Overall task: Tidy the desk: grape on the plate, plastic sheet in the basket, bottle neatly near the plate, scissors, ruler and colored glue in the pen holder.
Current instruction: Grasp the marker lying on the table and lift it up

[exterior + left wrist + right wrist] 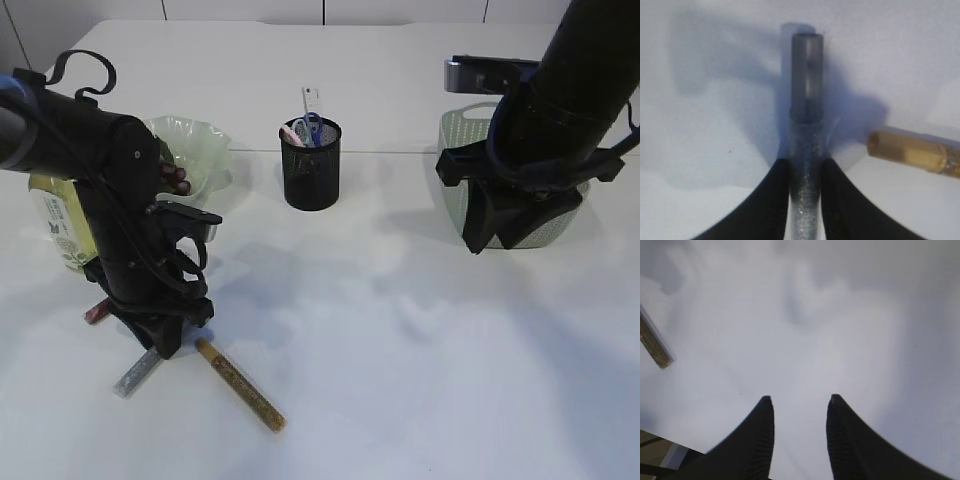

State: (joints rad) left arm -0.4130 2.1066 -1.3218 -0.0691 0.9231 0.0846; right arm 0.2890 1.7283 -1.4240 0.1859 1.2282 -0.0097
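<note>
I am clamping my left pincer (805,175) on the silver glitter glue tube (806,100), lower left on the desk (400,340); right pincer (799,405) hanging released. Smooth round plastic is risking slip or roll. Gold tube (912,152) lying just beside, risking a knock

- The left gripper (805,172) has the silver glue stick (806,130) filling the gap between its jaws; bare table (420,370) lies ahead.
- The gold glue stick (915,152) lies close on its right.
- The right gripper (797,405) has open tabletop beneath and ahead.
</note>
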